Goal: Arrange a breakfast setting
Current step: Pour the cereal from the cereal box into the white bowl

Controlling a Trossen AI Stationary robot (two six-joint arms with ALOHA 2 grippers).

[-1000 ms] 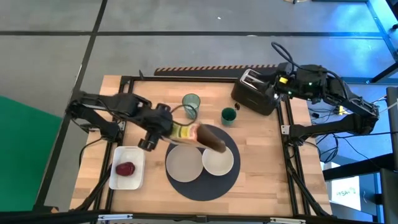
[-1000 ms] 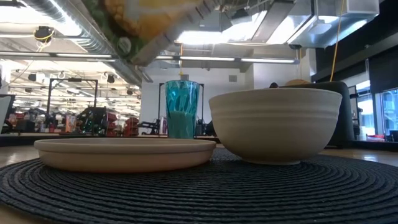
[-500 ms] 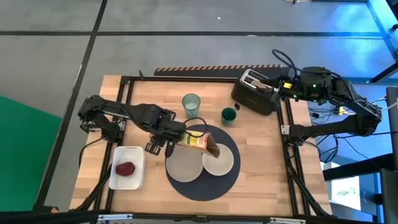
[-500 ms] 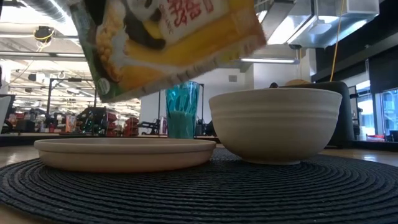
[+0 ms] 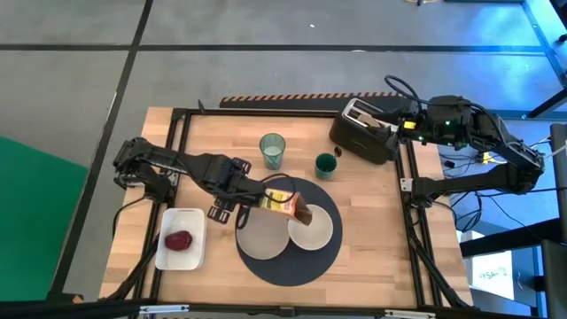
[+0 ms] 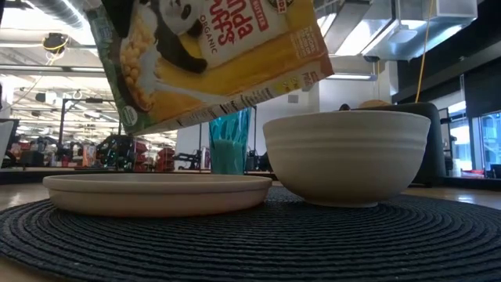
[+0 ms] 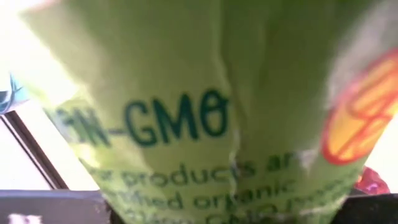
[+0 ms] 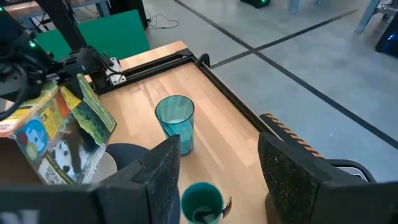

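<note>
My left gripper (image 5: 252, 200) is clenched on a green-and-yellow printed cardboard cereal box (image 5: 285, 205), tipped so that its open end hangs over the white ribbed ceramic bowl (image 5: 311, 229). The bowl sits at 3 o'clock on the large round dark-grey woven mat (image 5: 282, 268), just beside the beige shallow plate (image 5: 262, 232). The translucent pale-green tumbler (image 5: 272, 150) stands off the mat at 12 o'clock, and the small dark-green cup (image 5: 326, 165), with what looks like a small spoon inside, at 1 o'clock.

Handling, as I judge it: the box is light and its thin walls would buckle under a hard squeeze, so a hold across its narrow sides near the closed end suits it. The bowl and plate are stiff, breakable and smooth.

Open room: in the low view the box's lower edge hangs clear above the plate and near the bowl's rim. A white rectangular tray (image 5: 183, 257) holding a dark-red item lies at 9 o'clock. My right gripper (image 8: 221, 180), fingers spread and empty, waits above the black toaster (image 5: 363, 133) at 2 o'clock.
</note>
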